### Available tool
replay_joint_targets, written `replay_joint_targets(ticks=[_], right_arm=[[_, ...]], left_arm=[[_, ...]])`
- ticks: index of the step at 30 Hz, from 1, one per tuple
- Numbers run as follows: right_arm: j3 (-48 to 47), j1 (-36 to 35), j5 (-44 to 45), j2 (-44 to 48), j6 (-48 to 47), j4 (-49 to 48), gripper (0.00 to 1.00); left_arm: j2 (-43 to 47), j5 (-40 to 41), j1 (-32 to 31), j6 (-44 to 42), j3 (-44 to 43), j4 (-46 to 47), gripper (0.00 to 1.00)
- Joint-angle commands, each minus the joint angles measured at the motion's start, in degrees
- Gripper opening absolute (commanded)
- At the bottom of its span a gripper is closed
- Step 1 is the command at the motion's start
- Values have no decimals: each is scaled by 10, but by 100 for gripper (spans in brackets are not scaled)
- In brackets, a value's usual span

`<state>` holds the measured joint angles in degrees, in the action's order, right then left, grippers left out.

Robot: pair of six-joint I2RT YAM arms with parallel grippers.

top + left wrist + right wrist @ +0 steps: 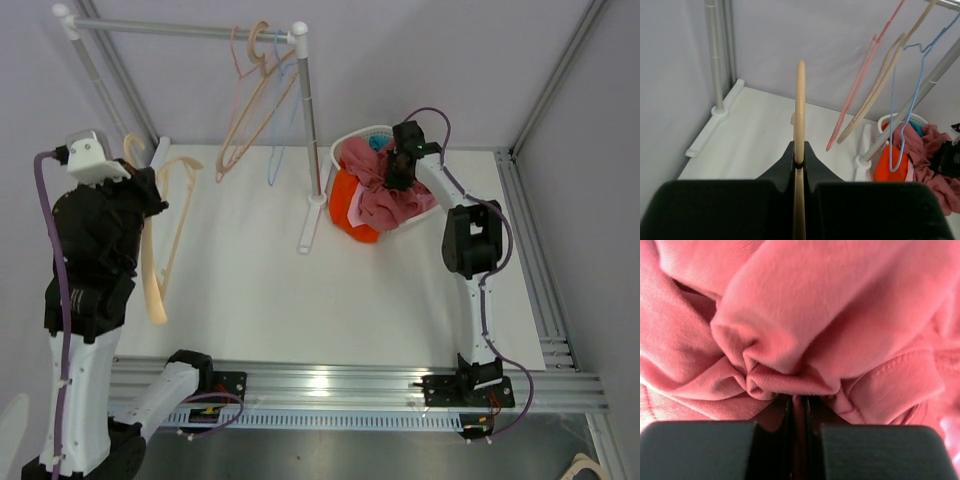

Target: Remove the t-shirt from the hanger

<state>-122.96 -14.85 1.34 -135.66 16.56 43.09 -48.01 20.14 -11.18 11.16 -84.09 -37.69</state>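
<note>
Broadly, I see a booth with pale lilac walls [420,60] and aluminium framing around a white worktop [250,290], with a slotted metal rail [340,385] along its near edge where both arm bases are bolted. A grey clothes rack [180,30] stands on the far left part of the worktop; its right post [312,130] comes down to a white foot just beside a white basket [345,148] at the far right.

The pink t-shirt [390,205] lies bunched in that basket and spills over its front rim, on top of an orange garment [350,215]. It is on no hanger and well apart from the beige one.

Three bare hangers [255,100] hang from the rack: pink, beige and blue wire.

The left tool [800,162], raised over the left edge, is clamped on a bare beige hanger [800,100] that hangs down over the worktop. The right tool [799,402] is down in the basket, its jaws pinched together on a fold of the t-shirt.
</note>
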Motion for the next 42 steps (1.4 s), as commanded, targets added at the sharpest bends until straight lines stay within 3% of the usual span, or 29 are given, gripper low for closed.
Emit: replay_joint_targets(ticks=[1, 4, 8, 9, 11, 14, 18, 20, 21, 25, 29, 32, 36, 42], right_arm=[[115, 16, 47, 99, -2, 17, 10], [118, 16, 57, 140, -6, 14, 22], [102, 16, 45, 165, -14, 17, 27], [101, 16, 38, 166, -14, 14, 35], [98, 16, 19, 170, -14, 7, 36], [87, 15, 27, 172, -12, 8, 48], [42, 14, 31, 174, -14, 23, 51], [33, 13, 31, 186, -14, 20, 61], [28, 11, 31, 195, -16, 16, 72], [55, 3, 48, 251, -39, -32, 92], [114, 4, 30, 319, -42, -88, 93], [196, 4, -4, 392, -42, -157, 94], [303, 4, -49, 479, -50, -262, 99], [331, 6, -82, 500, -51, -288, 99]], left_arm=[[-72, -135, 21, 44, -46, 38, 1], [-111, -151, 30, 37, -51, 103, 1], [-194, -287, 102, 85, -146, 96, 1], [-204, -291, 110, 84, -151, 95, 1], [-219, -274, 110, 64, -168, 100, 1], [-246, -248, 127, 41, -209, 84, 1], [-291, -301, 172, 63, -258, 59, 1], [-304, -315, 180, 66, -273, 68, 1], [-314, -321, 185, 64, -276, 73, 1], [-330, -347, 185, 54, -278, 126, 1], [-376, -389, 186, 53, -289, 185, 1], [-436, -408, 184, 56, -364, 192, 1], [-464, -380, 181, 48, -376, 227, 1], [-538, -370, 174, 45, -461, 220, 1]])
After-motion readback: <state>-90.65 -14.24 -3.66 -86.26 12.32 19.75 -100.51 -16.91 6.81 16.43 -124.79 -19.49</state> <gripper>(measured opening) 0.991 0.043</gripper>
